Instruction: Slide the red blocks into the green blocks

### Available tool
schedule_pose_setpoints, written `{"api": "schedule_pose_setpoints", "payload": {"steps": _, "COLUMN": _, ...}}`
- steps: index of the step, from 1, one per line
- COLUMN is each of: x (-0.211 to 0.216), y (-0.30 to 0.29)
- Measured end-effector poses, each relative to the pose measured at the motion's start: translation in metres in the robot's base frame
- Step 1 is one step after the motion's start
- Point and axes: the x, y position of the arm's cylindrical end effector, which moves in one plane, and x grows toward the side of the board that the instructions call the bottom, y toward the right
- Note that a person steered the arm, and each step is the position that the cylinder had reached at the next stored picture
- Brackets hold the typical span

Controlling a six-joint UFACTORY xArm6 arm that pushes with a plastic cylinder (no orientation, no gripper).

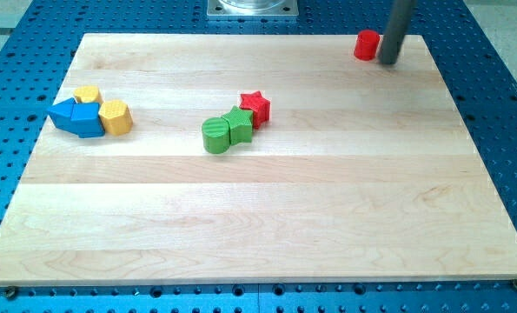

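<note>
Up near the board's far right corner, the dark rod's tip (387, 63) rests on the pale wooden table top (267, 226), just beside a small red cylinder block (366, 45). The cylinder lies at about ten o'clock from the tip, so close that I cannot tell whether the two touch. The arm carries no pincer, only this rod, so there is nothing to open or close and it grips nothing.

The green pair sits near the board's middle: a ridged green cylinder block (215, 136) pressed against a green block of less certain shape (238, 123). A red star block (255, 106) already touches that second green piece at its two o'clock side. From the red cylinder, the greens lie well apart at about eight o'clock.

That line is what matters. The tip stands on the cylinder's right, slightly toward the view's bottom, which seems roughly the correct side for shoving it left, though probably a little low for a clean down-left push.

Far off at nine o'clock, two blue blocks (77, 117) and two yellow blocks (115, 116) huddle together.
</note>
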Motion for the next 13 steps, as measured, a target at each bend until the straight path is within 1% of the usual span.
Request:
{"api": "schedule_pose_setpoints", "payload": {"steps": 1, "x": -0.033, "y": -0.014}}
{"api": "schedule_pose_setpoints", "payload": {"steps": 2, "x": -0.005, "y": -0.117}}
{"api": "schedule_pose_setpoints", "payload": {"steps": 3, "x": 0.061, "y": -0.206}}
{"api": "schedule_pose_setpoints", "payload": {"steps": 4, "x": 0.012, "y": -0.189}}
{"api": "schedule_pose_setpoints", "payload": {"steps": 5, "x": -0.013, "y": -0.132}}
{"api": "schedule_pose_setpoints", "payload": {"steps": 6, "x": 0.031, "y": -0.129}}
{"api": "schedule_pose_setpoints", "payload": {"steps": 7, "x": 0.090, "y": -0.182}}
{"api": "schedule_pose_setpoints", "payload": {"steps": 8, "x": 0.079, "y": -0.168}}
{"api": "schedule_pose_setpoints", "payload": {"steps": 9, "x": 0.109, "y": -0.145}}
{"api": "schedule_pose_setpoints", "payload": {"steps": 10, "x": 0.159, "y": -0.200}}
{"api": "schedule_pose_setpoints", "payload": {"steps": 11, "x": 0.166, "y": -0.194}}
{"api": "schedule_pose_setpoints", "payload": {"steps": 12, "x": 0.191, "y": -0.176}}
{"api": "schedule_pose_setpoints", "payload": {"steps": 13, "x": 0.205, "y": -0.225}}
